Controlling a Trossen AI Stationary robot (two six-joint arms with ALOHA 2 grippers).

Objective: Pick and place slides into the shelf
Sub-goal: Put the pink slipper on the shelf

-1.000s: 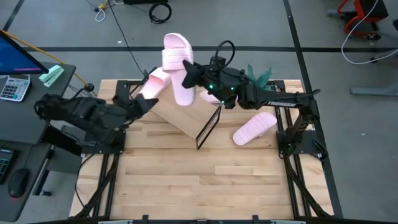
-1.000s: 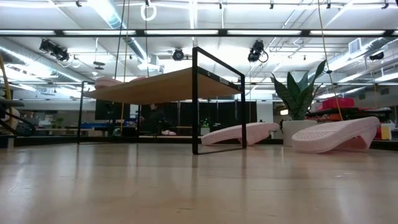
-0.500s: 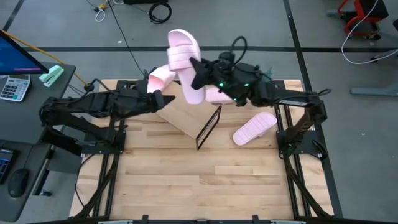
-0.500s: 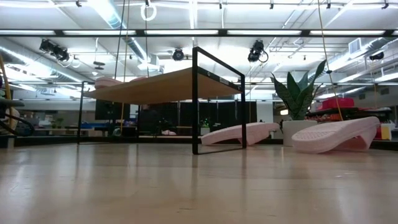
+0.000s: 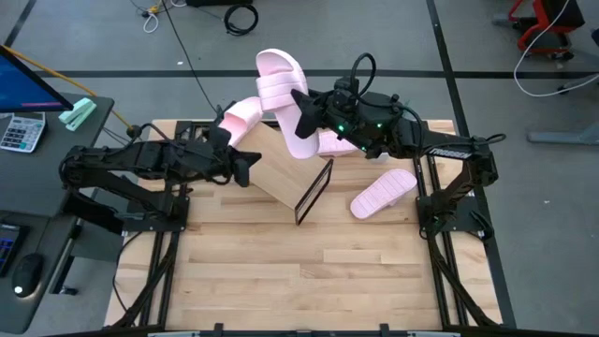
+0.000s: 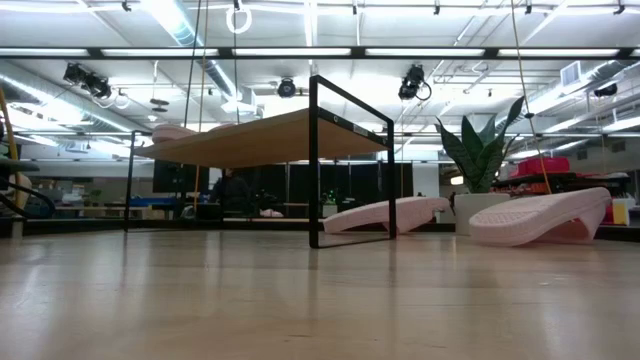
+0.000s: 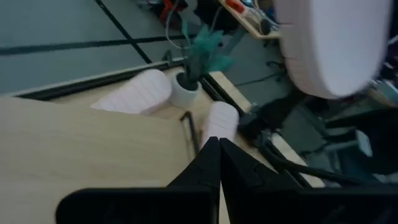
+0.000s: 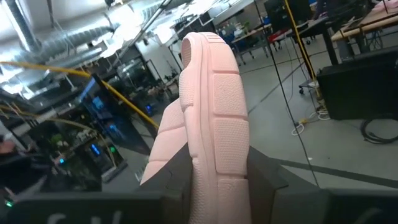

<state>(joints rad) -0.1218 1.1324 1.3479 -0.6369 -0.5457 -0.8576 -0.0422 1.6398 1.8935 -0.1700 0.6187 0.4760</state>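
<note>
My right gripper [image 5: 305, 106] is shut on one pale pink slide [image 5: 281, 89] and holds it up over the table's far edge. The shelf [image 5: 285, 173], a light wooden plank with black wire end frames [image 5: 314, 192], stands askew at mid-table. A second slide [image 5: 241, 116] lies at the shelf's far left end, a third [image 5: 384, 192] on the table to the shelf's right, and another [image 5: 332, 143] under my right arm. My left gripper [image 5: 249, 168] is shut and empty above the plank's left part [image 7: 81, 143]. My right gripper pinches the slide's sole [image 8: 214, 168] between its two fingers [image 8: 264, 177], one on each side of the slide. The fingers come about level from the table's right. The slide is lifted clear and lies roughly flat, its long axis reaching away past the fingers.
A small potted plant [image 5: 388, 114] stands at the far right, behind my right arm. A desk with a calculator [image 5: 21, 131] and a screen sits beyond the table's left edge. The near half of the slatted tabletop [image 5: 299, 281] is bare wood.
My left gripper has gone toward the table's right, out over the shelf's plank, and has rolled about its own axis. My right gripper has carried its slide a little up and toward the right; the slide stays clear of everything.
</note>
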